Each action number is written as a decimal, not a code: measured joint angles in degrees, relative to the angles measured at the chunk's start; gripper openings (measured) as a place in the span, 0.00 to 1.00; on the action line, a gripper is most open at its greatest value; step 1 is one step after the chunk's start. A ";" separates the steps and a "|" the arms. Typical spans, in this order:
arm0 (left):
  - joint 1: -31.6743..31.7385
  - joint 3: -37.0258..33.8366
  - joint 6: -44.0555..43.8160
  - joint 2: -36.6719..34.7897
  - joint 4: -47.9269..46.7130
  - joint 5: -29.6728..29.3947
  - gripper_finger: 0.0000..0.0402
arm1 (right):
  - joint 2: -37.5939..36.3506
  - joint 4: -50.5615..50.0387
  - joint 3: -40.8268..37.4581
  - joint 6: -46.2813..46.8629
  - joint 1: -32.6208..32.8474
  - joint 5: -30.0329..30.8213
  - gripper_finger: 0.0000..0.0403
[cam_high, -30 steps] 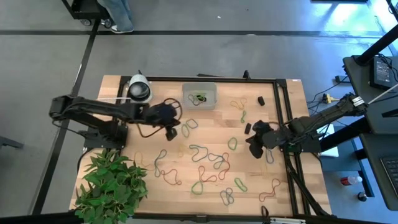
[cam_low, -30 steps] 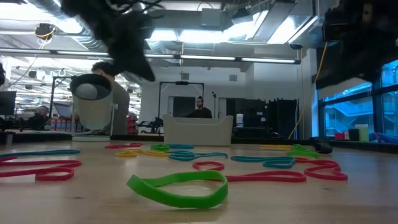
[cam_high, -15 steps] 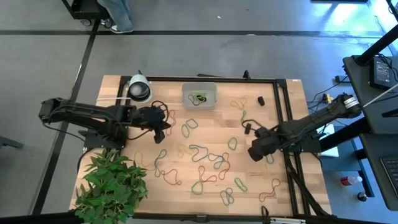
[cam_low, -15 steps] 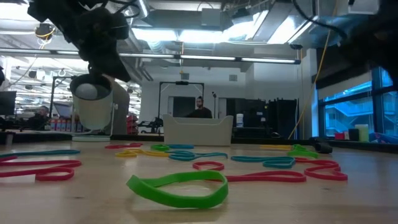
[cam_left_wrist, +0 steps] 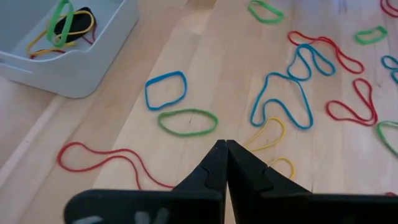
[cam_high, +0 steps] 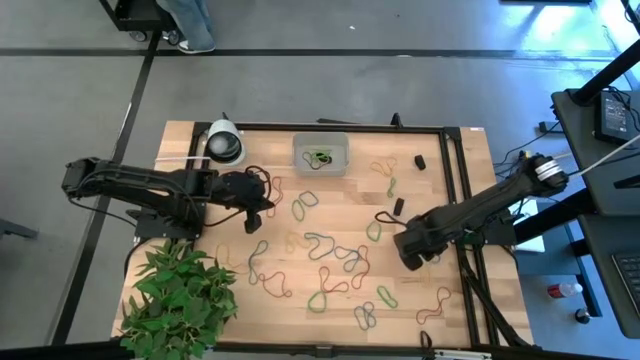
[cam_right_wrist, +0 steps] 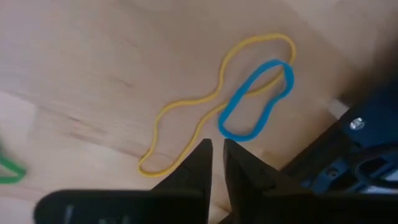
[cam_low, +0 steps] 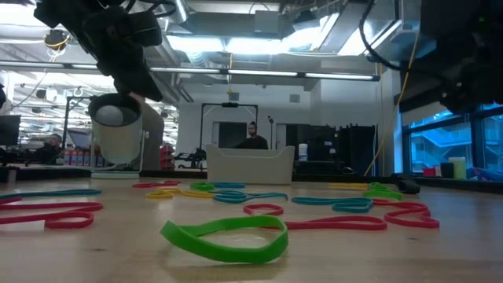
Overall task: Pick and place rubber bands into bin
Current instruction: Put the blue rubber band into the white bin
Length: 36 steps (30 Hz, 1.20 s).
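Left fingers (cam_left_wrist: 225, 163) pressed together; bin (cam_left_wrist: 93, 56) holds rubber bands (cam_left_wrist: 65, 22)

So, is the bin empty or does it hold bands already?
Not empty: the bin holds a few rubber bands, green and yellow.

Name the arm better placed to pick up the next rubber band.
Right, probably. The right gripper hangs low over a yellow band and a blue band, fingers slightly apart. The left gripper is shut, with nothing between its fingers.
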 joint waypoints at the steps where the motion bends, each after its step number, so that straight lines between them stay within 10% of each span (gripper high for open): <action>1: 0.00 -0.02 0.00 0.00 0.00 0.00 0.00 | 0.66 0.02 0.00 -0.02 0.00 -0.11 0.15; 25: 0.00 -0.02 -0.59 0.04 -0.04 -0.02 0.00 | 15.04 3.16 -0.81 1.74 -0.02 -1.47 0.30; 36: 0.00 -0.06 -0.61 0.07 -0.02 -0.07 0.00 | 13.58 8.81 -4.21 2.34 -0.04 -2.82 0.11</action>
